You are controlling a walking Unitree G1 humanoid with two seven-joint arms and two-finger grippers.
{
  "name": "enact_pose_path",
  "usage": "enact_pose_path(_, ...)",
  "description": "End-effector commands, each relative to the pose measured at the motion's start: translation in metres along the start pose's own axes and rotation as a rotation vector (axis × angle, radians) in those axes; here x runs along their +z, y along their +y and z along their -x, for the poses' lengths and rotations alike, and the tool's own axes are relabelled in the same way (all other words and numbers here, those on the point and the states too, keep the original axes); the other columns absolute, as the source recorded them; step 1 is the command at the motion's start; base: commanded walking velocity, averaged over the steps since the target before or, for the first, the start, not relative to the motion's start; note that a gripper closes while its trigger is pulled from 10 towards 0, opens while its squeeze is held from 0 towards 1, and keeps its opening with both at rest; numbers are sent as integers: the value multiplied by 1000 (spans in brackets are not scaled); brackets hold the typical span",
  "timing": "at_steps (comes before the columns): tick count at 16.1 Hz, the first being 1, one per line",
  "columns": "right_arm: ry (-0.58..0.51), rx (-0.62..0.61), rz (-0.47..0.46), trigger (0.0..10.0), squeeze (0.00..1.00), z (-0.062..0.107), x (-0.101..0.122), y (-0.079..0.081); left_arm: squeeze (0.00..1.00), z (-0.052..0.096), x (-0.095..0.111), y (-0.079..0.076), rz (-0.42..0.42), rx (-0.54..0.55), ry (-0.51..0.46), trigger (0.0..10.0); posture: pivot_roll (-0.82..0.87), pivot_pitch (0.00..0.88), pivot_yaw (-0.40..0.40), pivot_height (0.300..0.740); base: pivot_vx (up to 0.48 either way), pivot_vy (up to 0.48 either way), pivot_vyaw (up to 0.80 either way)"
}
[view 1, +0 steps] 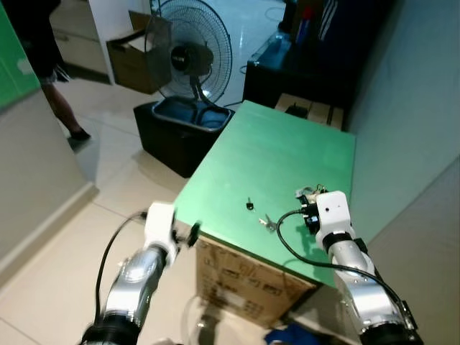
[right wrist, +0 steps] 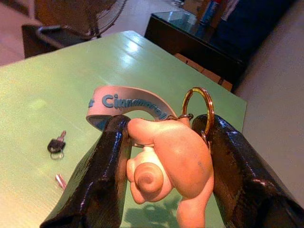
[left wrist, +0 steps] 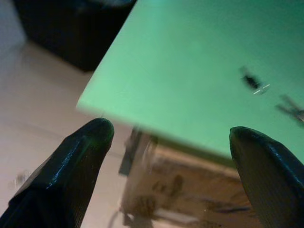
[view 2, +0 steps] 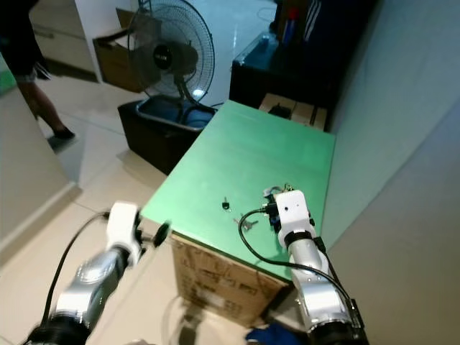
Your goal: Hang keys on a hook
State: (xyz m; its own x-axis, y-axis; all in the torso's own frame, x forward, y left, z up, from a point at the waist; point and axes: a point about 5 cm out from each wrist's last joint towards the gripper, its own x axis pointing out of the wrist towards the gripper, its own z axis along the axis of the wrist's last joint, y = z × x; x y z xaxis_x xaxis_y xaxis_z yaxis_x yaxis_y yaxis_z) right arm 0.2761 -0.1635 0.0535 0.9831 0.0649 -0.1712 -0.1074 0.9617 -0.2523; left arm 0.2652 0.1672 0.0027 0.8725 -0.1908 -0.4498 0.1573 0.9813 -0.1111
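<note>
My right gripper (right wrist: 164, 156) is shut on a keychain: a pink rubber figure (right wrist: 171, 159) with a pink printed strap (right wrist: 126, 105) and a gold ring (right wrist: 199, 107). It hovers over the near right part of the green table (view 1: 280, 154). A small black-headed key (view 1: 249, 205) and a silver key (view 1: 268, 224) lie on the table just left of that gripper. My left gripper (left wrist: 166, 137) is open, off the table's near left corner, with nothing between its fingers. I see no hook.
A cardboard box (view 1: 244, 287) sits under the table's near edge. A standing fan (view 1: 190, 54) on a dark bin (view 1: 183, 129) is beyond the table's far left side. A person's legs (view 1: 61, 93) show at far left. A grey wall (view 1: 417, 129) runs along the right.
</note>
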Motion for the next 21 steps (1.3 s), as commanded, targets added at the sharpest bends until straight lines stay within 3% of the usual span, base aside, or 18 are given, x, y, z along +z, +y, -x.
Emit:
enact_pose_path(1,43,20,15,0,0,3,-8,-2,0,-4,5,-8,53,5,-35,10000,-83,0,-132,740,0,0,0)
enact_pose_path(3,64,25,9,0,0,3,-12,1,0,-9,14,-19,7,-27,-70,10000,-76,0,-114,740,0,0,0)
enact_pose_path(4,54,9,-10,0,0,1,-11,4,0,-11,29,-22,-50,-48,-119,10000,-71,0,-96,740,0,0,0)
enact_pose_path(6,29,-21,-38,0,0,-2,-6,6,0,-11,39,-16,-45,-43,-160,10000,-72,0,-70,740,0,0,0)
enact_pose_path(7,3,-68,-43,0,0,1,-3,0,0,-8,48,-5,-38,-22,-193,10000,-63,0,-92,740,0,0,0)
enact_pose_path(9,-9,-101,-71,0,0,8,-2,-4,0,-2,63,-3,-29,-33,-249,10000,-58,0,-66,740,0,0,0)
enact_pose_path(10,-14,-83,-61,0,0,8,-2,-1,0,-2,65,-5,-22,-42,-258,10000,-53,0,-68,740,0,0,0)
enact_pose_path(13,-21,-38,-63,0,0,1,0,9,0,-8,73,-12,-107,-47,-268,10000,-54,0,-47,740,0,264,0)
enact_pose_path(21,-32,-4,-71,0,0,-3,2,17,0,-14,78,-17,-143,-84,-221,10000,-68,0,-12,740,0,480,0)
